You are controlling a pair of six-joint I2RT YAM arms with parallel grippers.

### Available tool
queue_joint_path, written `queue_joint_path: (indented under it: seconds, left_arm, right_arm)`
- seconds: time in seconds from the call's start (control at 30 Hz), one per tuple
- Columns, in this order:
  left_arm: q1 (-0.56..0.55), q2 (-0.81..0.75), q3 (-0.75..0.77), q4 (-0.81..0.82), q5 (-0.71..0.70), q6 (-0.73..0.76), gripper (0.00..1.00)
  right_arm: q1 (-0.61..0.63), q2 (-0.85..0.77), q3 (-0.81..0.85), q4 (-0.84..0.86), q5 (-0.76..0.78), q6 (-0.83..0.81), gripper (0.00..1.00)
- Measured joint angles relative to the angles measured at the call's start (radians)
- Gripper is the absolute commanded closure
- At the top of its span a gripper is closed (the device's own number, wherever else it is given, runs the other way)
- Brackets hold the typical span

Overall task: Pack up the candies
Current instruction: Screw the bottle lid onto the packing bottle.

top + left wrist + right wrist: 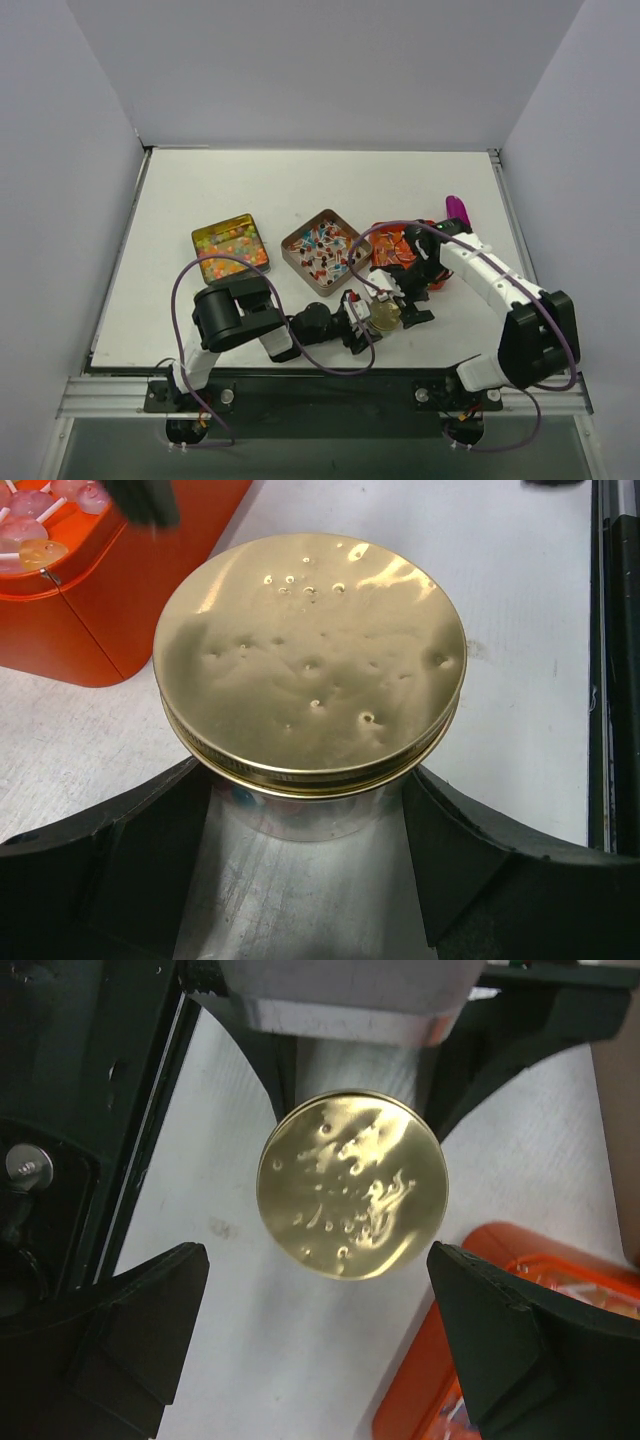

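The bead candies fill a yellow tin at the left. The twist-wrapped candies fill a square tin in the middle. A small glass jar with a round gold lid stands near the front edge. My left gripper is shut on the jar's body, one finger on each side of it, as the left wrist view shows below the lid. My right gripper hovers above the lid, open and empty. The jar's contents are mostly hidden.
An orange tin holding lollipops sits just behind the jar and shows in the left wrist view and the right wrist view. A purple scoop lies at the right rear. The table's front rail is close.
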Motion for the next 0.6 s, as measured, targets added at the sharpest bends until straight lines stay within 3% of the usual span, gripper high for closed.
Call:
queue_joint_path:
  seconds: [0.3, 0.6]
  left_arm:
    - [0.002, 0.001, 0.005, -0.006, 0.0, 0.001, 1.0]
    - [0.018, 0.01, 0.018, -0.008, 0.019, 0.0, 1.0]
  right_arm:
    - [0.054, 0.129, 0.023, 0.029, 0.001, -0.182, 0.0]
    - [0.075, 0.185, 0.023, 0.046, 0.018, -0.233, 0.0]
